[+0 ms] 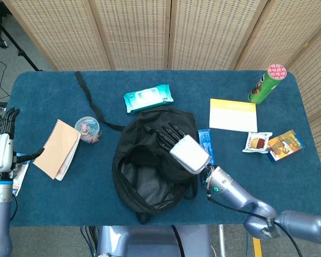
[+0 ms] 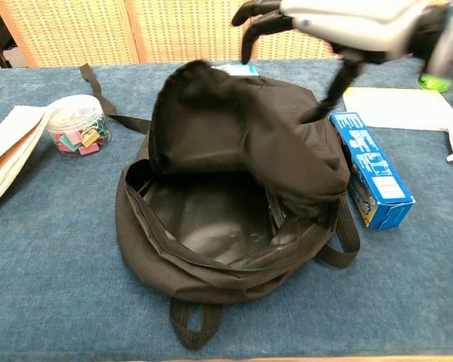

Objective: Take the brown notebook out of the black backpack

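The black backpack (image 1: 152, 160) lies open mid-desk (image 1: 214, 91), my right hand (image 1: 183, 146) above its flap, fingers spread on nothing. Left of the backpack, well apart, the brown notebook (image 1: 58, 149) rests flat, its long axis running away from me. Beyond the notebook from the backpack, my left hand (image 1: 1, 145) is nearer, fingers spread, empty.

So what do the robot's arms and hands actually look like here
Both arms are glossy silver-blue metallic tubes. Each robot hand, left and right, has a pale silver-white back shell and black fingers. A thin black cable runs along the right forearm, beside a small green light at the wrist.
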You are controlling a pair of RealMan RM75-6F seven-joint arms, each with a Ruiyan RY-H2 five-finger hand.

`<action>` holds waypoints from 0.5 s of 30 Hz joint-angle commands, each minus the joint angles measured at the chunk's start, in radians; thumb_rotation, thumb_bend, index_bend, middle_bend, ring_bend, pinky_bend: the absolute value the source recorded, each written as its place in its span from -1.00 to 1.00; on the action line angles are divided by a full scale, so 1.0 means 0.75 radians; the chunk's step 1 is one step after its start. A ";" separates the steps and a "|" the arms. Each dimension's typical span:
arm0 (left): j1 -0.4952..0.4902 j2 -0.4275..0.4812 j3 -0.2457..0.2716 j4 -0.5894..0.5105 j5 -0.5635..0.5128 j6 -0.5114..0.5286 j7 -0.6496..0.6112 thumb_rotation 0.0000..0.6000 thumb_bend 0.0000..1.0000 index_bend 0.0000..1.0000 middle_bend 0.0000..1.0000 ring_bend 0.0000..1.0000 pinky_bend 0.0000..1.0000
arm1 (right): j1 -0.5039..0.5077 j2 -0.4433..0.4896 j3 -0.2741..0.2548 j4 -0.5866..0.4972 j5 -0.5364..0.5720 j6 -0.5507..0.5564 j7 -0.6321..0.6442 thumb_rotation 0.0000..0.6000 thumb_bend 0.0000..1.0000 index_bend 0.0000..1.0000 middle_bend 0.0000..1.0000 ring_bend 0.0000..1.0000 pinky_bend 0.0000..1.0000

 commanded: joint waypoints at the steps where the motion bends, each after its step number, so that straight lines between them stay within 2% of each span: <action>1: 0.056 0.013 0.043 -0.038 0.047 0.033 -0.003 1.00 -1.00 -1.00 -1.00 -1.00 -1.00 | -0.069 0.260 -0.158 0.124 -0.394 0.196 0.006 1.00 -1.00 -0.50 -0.88 -1.00 -0.95; 4: 0.110 0.041 0.077 -0.058 0.102 0.069 -0.038 1.00 -1.00 -1.00 -1.00 -1.00 -1.00 | -0.132 0.349 -0.209 0.240 -0.530 0.342 -0.006 1.00 -1.00 -0.50 -0.88 -1.00 -0.95; 7: 0.175 0.073 0.122 -0.072 0.171 0.110 -0.093 1.00 -1.00 -1.00 -1.00 -1.00 -1.00 | -0.230 0.405 -0.251 0.343 -0.574 0.490 0.034 1.00 -1.00 -0.50 -0.88 -1.00 -0.95; 10: 0.253 0.084 0.181 -0.062 0.249 0.156 -0.160 1.00 -1.00 -1.00 -1.00 -1.00 -1.00 | -0.383 0.403 -0.267 0.456 -0.499 0.632 0.088 1.00 -1.00 -0.50 -0.90 -1.00 -0.95; 12: 0.278 0.077 0.197 -0.047 0.278 0.169 -0.173 1.00 -1.00 -1.00 -1.00 -1.00 -1.00 | -0.436 0.377 -0.256 0.492 -0.448 0.663 0.104 1.00 -1.00 -0.50 -0.91 -1.00 -0.95; 15: 0.326 0.043 0.218 -0.015 0.326 0.212 -0.163 1.00 -1.00 -1.00 -1.00 -1.00 -1.00 | -0.545 0.314 -0.218 0.501 -0.299 0.704 0.159 1.00 -1.00 -0.54 -0.94 -1.00 -0.95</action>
